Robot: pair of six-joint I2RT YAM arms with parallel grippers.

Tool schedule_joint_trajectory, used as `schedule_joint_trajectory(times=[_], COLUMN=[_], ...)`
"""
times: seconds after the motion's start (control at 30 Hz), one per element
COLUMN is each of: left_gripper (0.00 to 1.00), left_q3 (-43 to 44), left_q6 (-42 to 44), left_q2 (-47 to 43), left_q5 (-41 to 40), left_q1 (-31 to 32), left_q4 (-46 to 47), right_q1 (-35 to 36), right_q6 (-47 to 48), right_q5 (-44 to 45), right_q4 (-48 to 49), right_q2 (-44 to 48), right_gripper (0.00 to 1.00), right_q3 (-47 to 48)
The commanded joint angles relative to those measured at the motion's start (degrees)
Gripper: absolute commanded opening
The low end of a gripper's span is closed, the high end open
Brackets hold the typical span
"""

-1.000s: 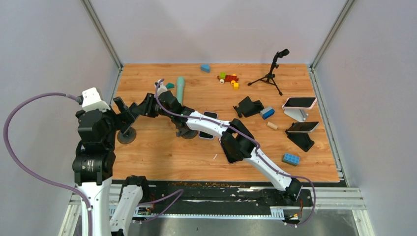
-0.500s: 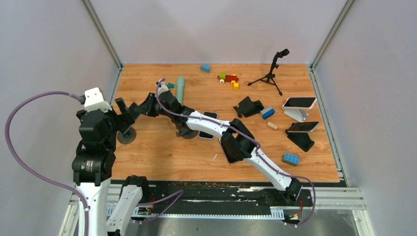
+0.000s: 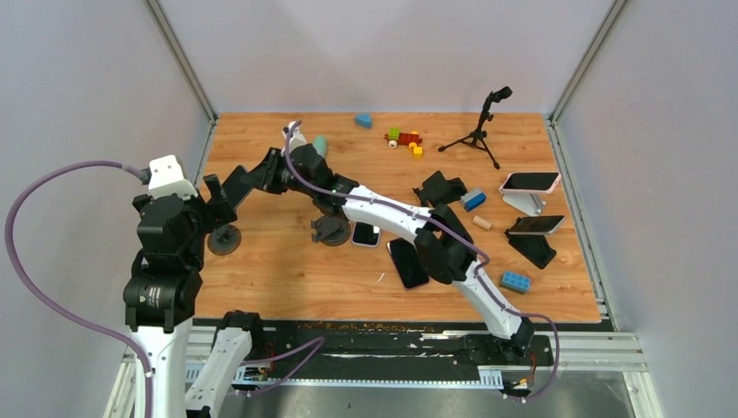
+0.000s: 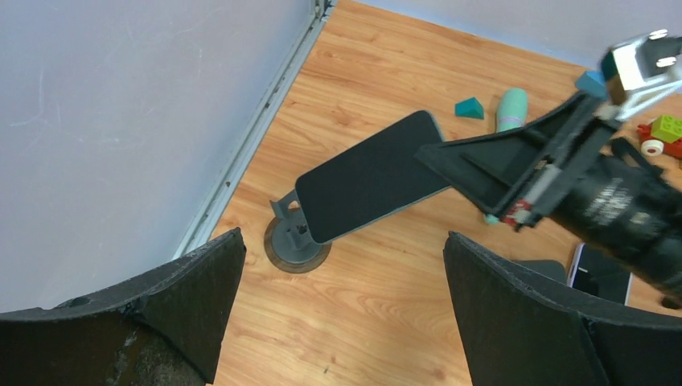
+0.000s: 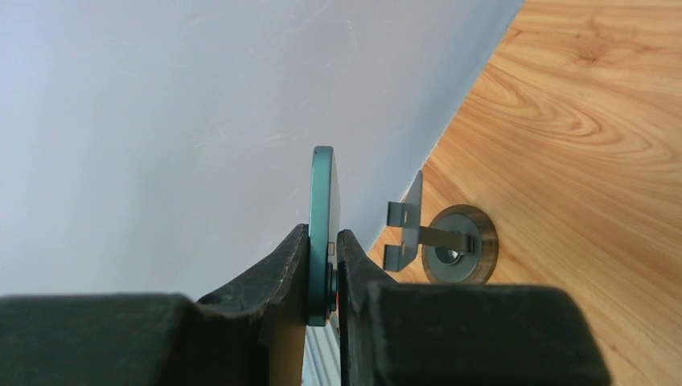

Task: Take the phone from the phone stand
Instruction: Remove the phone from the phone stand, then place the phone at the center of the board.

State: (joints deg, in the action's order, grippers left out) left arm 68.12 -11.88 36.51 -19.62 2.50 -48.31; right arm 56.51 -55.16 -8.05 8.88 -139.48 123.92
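Observation:
The phone has a dark screen and a teal edge. My right gripper is shut on its end and holds it in the air, tilted, clear of the stand. The phone stand is a small grey bracket on a round base, empty, near the left wall. From above, the right gripper reaches left across the table with the phone above and behind the stand. My left gripper is open and empty, hovering above the table near the stand.
Two phones lie flat mid-table beside another round stand. Two more phones sit on stands at the right. A tripod, toy blocks and a teal cylinder stand at the back.
My right gripper has lifted the phone up and back, away from the stand. The right arm has shifted a little, uncovering more of a black phone lying on the table. The left arm has barely moved.

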Motion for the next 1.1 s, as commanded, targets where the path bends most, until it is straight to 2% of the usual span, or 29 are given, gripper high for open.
schedule_joint_trajectory(times=[0.0, 0.1, 0.2, 0.27, 0.37, 0.43, 0.5, 0.63, 0.73, 0.87, 0.97, 1.07], left_gripper=[1.00, 1.00, 1.00, 1.00, 1.00, 1.00, 1.00, 1.00, 1.00, 1.00, 1.00, 1.00], left_q3=[2.55, 4.59, 6.41, 5.83, 3.96, 3.02, 2.61, 0.82, -1.83, -5.86, -7.82, -8.70], left_q6=[-1.12, -2.43, -1.16, 0.26, -0.12, -0.92, -1.55, -1.33, -2.05, -2.97, -2.21, -1.93], left_q2=[0.67, 0.78, 3.37, 4.36, 5.14, 6.21, 7.25, 8.71, 10.94, 13.94, 17.00, 19.40], left_q5=[-1.60, -3.79, 0.72, 9.29, 26.60, 33.48, 34.38, 28.41, 24.18, 23.86, 23.81, 25.54], left_q1=[0.58, 0.57, 0.57, 0.57, 0.58, 0.99, 3.52, 16.12, 29.70, 43.09, 50.64, 54.88], left_q4=[1.89, 1.93, 2.39, 3.62, 8.10, 10.53, 11.57, 13.04, 15.93, 21.91, 25.39, 27.85], right_q1=[-1.08, -2.24, -3.46, -4.26, -5.74, -7.13, -9.40, -15.81, -20.68, -22.89, -23.11, -23.20], right_q6=[3.78, 7.74, 10.25, 12.15, 16.10, 17.48, 18.99, 18.28, 18.03, 20.06, 20.61, 19.81], right_q5=[0.59, 2.09, 3.27, 3.25, 2.74, 1.66, -0.92, -5.01, -8.39, -10.68, -13.67, -16.03], right_q4=[4.10, 1.18, 0.29, -1.61, -7.84, -13.25, -18.47, -25.89, -28.64, -35.08, -38.06, -40.11], right_q2=[15.65, 24.07, 33.30, 39.08, 48.47, 52.90, 58.05, 68.71, 76.61, 84.82, 88.80, 91.67], right_gripper=[0.00, 0.00, 0.00, 0.00, 0.00, 0.00, 0.00, 0.00, 0.00, 0.00, 0.00, 0.00], right_q3=[-8.28, -16.92, -27.48, -33.43, -39.74, -43.15, -46.21, -57.30, -64.56, -68.53, -70.36, -72.05])
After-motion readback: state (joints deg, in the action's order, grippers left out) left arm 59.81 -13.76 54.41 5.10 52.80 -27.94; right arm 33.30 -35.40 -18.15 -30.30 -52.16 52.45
